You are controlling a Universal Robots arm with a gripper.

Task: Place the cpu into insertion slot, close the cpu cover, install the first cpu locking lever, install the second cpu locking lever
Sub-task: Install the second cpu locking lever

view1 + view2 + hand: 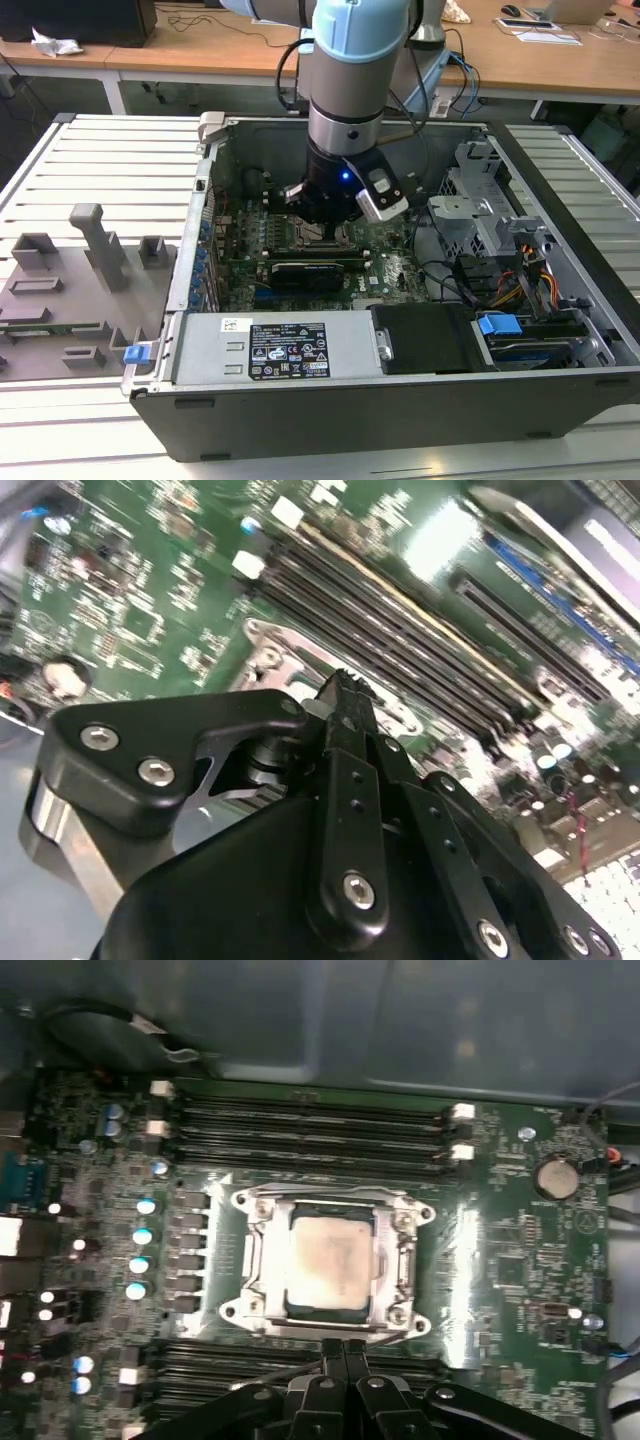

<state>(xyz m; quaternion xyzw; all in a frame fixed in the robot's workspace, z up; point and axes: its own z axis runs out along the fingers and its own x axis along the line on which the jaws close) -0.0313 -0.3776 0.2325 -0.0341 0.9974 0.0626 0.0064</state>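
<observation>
Hand down in the PC case, fingers pinched together right at the socket edge

In the first wrist view the cpu (328,1264) is already sitting flat in the insertion slot (262,1260), and the cpu cover (405,1260) is folded down over it so the dull grey top shows through the cut-out. The hand (343,1352) has its two fingertips pressed together with nothing between them that I can see, tips just at the near edge of the cover frame. Rows of long black memory slots (310,1125) run on the far side of the socket, with more right by the fingers. In the exterior view the arm reaches straight down into the open computer case (400,400), hand (322,218) low over the green board (390,245), and a grey fixture plate (60,300) sits on the counter (120,160) to the exterior view's left.
</observation>
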